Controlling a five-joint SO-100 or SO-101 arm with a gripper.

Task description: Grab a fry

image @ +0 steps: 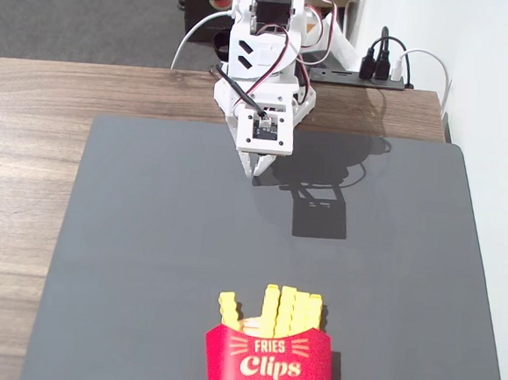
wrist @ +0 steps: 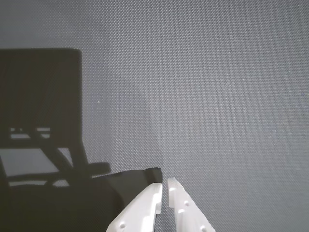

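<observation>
Several yellow crinkle-cut fries (image: 273,310) lie in a red "Fries Clips" carton (image: 266,366) at the near edge of the dark mat in the fixed view. My white gripper (image: 258,166) hangs at the mat's far end, well away from the carton, pointing down at the mat. In the wrist view the gripper (wrist: 164,182) shows at the bottom edge, its two white fingers nearly together with a thin gap and nothing between them. No fry appears in the wrist view, only mat and the arm's shadow.
The dark grey mat (image: 143,252) covers most of a wooden table (image: 23,163). A power strip with plugs (image: 378,69) and cables lie to the right of the arm's base. A white wall runs along the right side.
</observation>
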